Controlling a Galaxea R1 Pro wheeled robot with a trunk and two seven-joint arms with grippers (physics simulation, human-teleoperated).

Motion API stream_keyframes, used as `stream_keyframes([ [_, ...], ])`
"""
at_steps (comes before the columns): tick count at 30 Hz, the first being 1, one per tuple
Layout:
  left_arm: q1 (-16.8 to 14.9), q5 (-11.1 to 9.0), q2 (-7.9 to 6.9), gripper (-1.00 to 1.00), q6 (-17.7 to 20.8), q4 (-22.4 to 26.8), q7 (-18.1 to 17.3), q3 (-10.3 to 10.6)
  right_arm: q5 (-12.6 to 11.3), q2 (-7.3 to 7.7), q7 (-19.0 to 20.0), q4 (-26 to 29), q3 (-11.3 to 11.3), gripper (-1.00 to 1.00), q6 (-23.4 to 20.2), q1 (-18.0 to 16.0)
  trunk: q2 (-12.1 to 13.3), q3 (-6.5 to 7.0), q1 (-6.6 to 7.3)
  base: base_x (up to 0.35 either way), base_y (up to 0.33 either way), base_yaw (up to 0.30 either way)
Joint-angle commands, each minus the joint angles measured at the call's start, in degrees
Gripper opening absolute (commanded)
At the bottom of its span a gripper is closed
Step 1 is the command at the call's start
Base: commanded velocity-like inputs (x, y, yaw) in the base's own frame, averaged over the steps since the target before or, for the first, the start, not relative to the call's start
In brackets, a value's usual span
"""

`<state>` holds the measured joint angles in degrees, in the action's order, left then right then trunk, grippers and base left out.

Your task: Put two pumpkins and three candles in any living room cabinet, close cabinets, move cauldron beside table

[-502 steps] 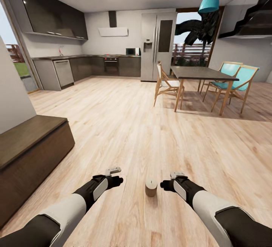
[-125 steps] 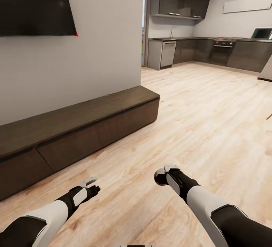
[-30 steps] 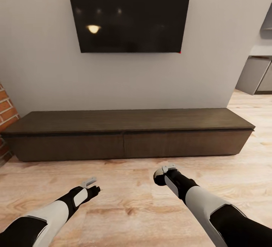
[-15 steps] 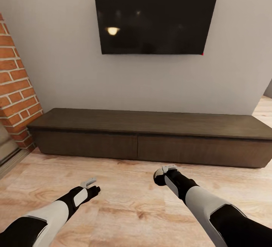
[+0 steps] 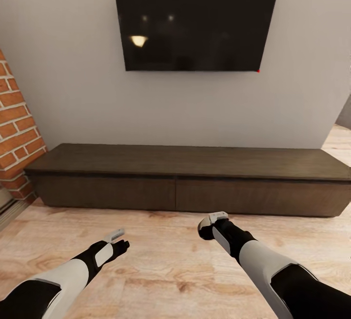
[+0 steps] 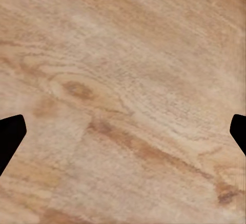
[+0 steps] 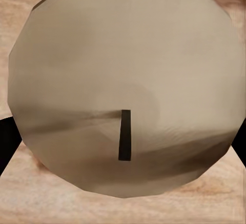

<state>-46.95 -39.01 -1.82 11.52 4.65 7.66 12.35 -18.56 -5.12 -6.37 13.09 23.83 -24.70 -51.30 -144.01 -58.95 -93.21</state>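
The cabinet [image 5: 190, 180] runs along the wall below a dark television [image 5: 195, 17], both drawer fronts shut, with a brick column [image 5: 14, 129] at its one end. Both arms reach out over the wood floor [image 5: 161, 270] in front of the cabinet. The right tool [image 5: 210, 222] is clenched around a beige candle [image 7: 125, 85], whose top and dark wick face the wrist camera. The left tool [image 5: 117, 238] is released, its fingertips [image 6: 10, 137] spread wide with bare floor between them.
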Motion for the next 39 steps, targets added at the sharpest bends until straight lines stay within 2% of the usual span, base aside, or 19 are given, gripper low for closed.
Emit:
stream_keyframes([
  [1, 0.0, -0.5, -0.03, 1.0, 0.3, 0.2, 0.3, 0.5, -0.6, 0.02, -0.4, 0.1, 0.4, -1.0, -0.3, 0.0, 0.0, -0.05, 0.01, 0.001, 0.0, -0.044],
  [9, 0.0, -0.5, -0.03, 1.0, 0.3, 0.2, 0.3, 0.5, -0.6, 0.0, -0.3, 0.0, 0.4, -1.0, -0.3, 0.0, 0.0, -0.04, 0.01, 0.0, 0.0, -0.008],
  [11, -0.7, -0.3, 0.63, 1.0, 0.1, -0.4, 0.1, -0.2, -0.2, -0.66, 0.2, -0.6, -0.3, -1.0, -0.3, -0.7, 0.0, -0.04, 0.01, 0.0, 0.0, 0.0],
  [13, -1.3, -0.3, 0.7, 1.0, 0.1, -0.4, 0.1, -0.4, -0.1, -0.62, 0.2, -0.7, -0.6, -1.0, -0.3, -1.3, 0.0, -0.04, 0.01, 0.0, 0.0, 0.0],
  [18, -1.1, -0.4, -0.06, 1.0, -0.4, -1.0, 0.0, -0.4, -0.4, -0.17, 0.1, 0.3, -0.6, -1.0, -0.4, -0.8, 0.0, 0.4, 0.06, 0.0, 0.0, 0.0],
  [31, -1.1, -0.4, -0.1, 1.0, -0.5, -1.6, -0.1, -0.4, -0.4, -0.16, 0.1, 0.5, -0.6, -1.0, -0.3, -0.7, 0.0, 0.4, 0.06, 0.001, 0.0, 0.0],
  [39, -1.1, -0.4, -0.03, 1.0, -0.5, -1.7, -0.2, -0.4, -0.4, -0.11, 0.2, 0.9, -0.8, -1.0, -0.4, -0.7, 0.0, 0.4, 0.06, 0.246, 0.097, 0.0],
])
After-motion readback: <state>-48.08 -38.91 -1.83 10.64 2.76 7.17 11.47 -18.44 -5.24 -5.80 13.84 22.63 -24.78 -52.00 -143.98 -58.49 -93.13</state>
